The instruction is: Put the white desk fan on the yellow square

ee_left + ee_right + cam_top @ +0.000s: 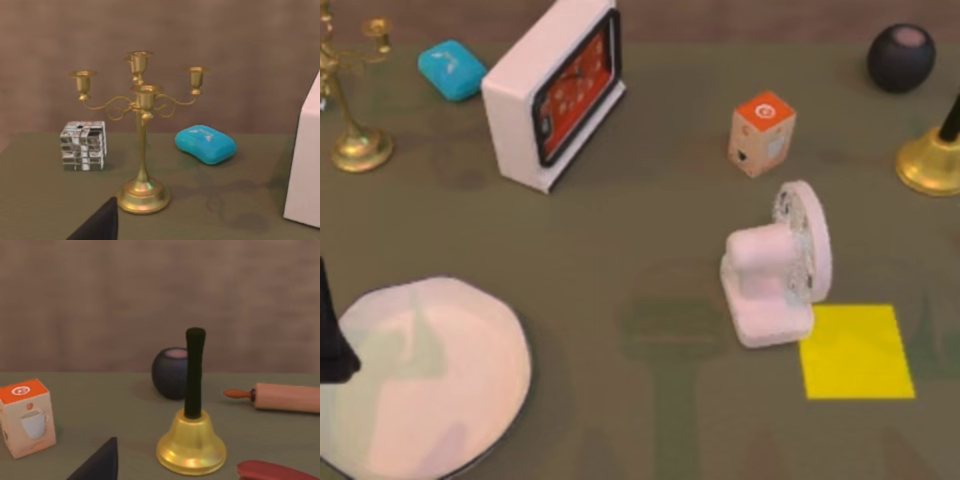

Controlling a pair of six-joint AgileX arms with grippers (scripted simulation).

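Grasping comes first: the glossy white plastic desk fan [777, 268] stands just beside the flat bright yellow square [856, 351], touching its left edge, not on it; we cannot tell either gripper's finger state; we should grip the chunky motor block, lift clear, and centre it.

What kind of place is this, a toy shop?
Probably not a shop: it looks like a computer-made test table for a robot. Unrelated things sit scattered on it: a white desk fan beside a yellow square, a brass bell, a candelabra.
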